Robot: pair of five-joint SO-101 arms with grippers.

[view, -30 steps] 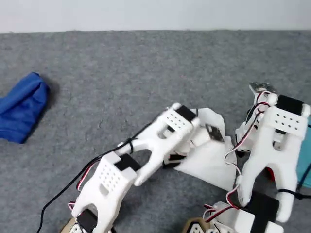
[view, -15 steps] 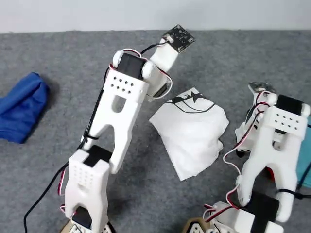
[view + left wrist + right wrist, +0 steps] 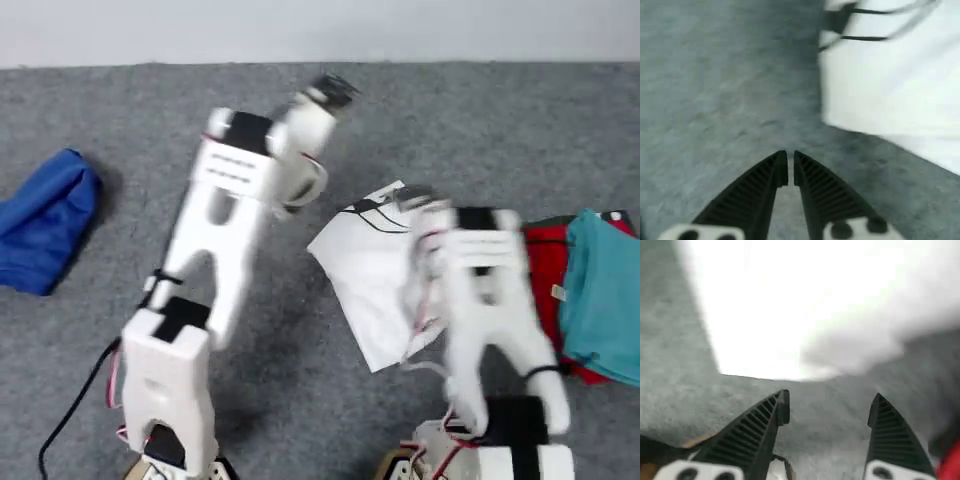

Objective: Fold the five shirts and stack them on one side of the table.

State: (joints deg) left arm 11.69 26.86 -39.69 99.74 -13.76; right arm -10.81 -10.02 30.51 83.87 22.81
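Observation:
A folded white shirt (image 3: pixel 365 275) with a black print lies on the grey table (image 3: pixel 150 120), right of centre. The right arm (image 3: pixel 480 280) hangs over its right part. My right gripper (image 3: pixel 829 410) is open just above the table at the white shirt's (image 3: pixel 805 305) edge, holding nothing. The left arm (image 3: pixel 235 175) stands raised to the left of the shirt. My left gripper (image 3: pixel 790 167) is shut and empty over bare table, beside the white shirt (image 3: pixel 890 90). A red shirt (image 3: pixel 540 285) and a teal shirt (image 3: pixel 600 300) lie at the right edge. A blue shirt (image 3: pixel 45 220) lies crumpled at far left.
Open grey table stretches between the blue shirt and the left arm, and along the back. A pale wall (image 3: pixel 320 30) borders the table's far edge. Both arm bases sit at the front edge.
The left arm let go of the white shirt, rose and swung back and left. The right arm moved left over the shirt, uncovering the red and teal shirts.

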